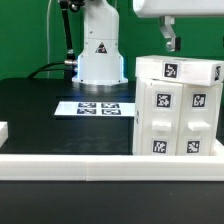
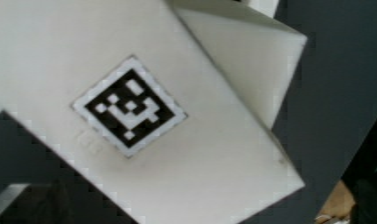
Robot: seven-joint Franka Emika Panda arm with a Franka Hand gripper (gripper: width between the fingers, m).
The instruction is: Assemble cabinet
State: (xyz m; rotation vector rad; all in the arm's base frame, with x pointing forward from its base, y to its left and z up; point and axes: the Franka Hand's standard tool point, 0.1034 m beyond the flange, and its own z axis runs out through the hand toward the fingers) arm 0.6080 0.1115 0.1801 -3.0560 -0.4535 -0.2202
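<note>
The cabinet (image 1: pixel 176 108) stands on the black table (image 1: pixel 40 115) at the exterior view's right, the gripper (image 1: pixel 171 42) just above its top; its fingers are spread wide. Descending off-centre could tip or shove it

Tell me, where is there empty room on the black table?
Bare table lies at the exterior view's left, bordered by the marker board, the robot base and the front rail. The right is crowded by the cabinet, end effector above.
</note>
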